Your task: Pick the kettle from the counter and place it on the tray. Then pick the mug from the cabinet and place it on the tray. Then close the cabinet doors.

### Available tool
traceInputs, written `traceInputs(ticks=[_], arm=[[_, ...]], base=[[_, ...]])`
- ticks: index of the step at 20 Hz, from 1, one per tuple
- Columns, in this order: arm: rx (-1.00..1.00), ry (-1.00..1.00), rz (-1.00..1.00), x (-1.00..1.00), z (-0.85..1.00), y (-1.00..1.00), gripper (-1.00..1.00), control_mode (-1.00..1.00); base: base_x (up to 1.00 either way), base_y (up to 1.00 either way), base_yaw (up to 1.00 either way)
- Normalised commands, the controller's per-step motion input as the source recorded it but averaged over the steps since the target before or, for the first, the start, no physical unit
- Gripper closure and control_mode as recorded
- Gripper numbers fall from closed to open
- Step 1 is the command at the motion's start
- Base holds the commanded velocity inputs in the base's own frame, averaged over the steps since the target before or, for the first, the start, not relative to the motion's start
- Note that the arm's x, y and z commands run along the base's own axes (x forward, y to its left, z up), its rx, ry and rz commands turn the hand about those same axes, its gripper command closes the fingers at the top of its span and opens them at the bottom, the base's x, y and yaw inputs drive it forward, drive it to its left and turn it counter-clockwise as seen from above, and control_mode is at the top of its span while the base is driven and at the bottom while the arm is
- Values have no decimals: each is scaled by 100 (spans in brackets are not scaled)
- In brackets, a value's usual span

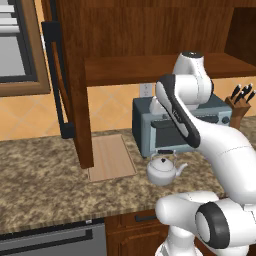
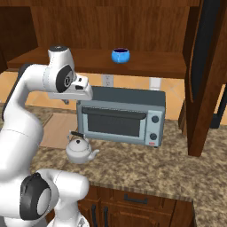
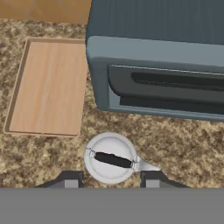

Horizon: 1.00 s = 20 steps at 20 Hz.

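Status: nothing placed yet; all three steps remain, as I judge it.

Kettle [image 3: 110, 158]: upright on the counter [image 1: 45, 180], in front of the toaster oven [image 2: 119, 115], at 4 o'clock from the tray [image 3: 48, 87] in my hand view, near it but apart.

My gripper [image 3: 112, 179]: above the kettle, fingers [image 3: 71, 178] spread, one either side of it, pinching nothing; whether they have reached its level I cannot tell.

Tray: on the counter, bare, beside the oven.

Cabinet [image 2: 111, 26]: holds one mug [image 2: 120, 55] on its shelf.

Doors [image 1: 75, 75]: both swung open, still to be closed.
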Motion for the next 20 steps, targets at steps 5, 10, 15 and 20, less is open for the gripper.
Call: traceInputs(ticks=[5, 10, 15, 20], arm=[[1, 0, 0, -25, -6, 0, -100, -100], [-9, 0, 4, -34, -33, 0, -100, -100], [-5, 8, 12, -7, -33, 0, -100, -100], [-9, 19, 16, 0, -43, 1, -100, -100]], base=[[0, 0, 0], [0, 0, 0], [0, 0, 0], [0, 0, 0]])
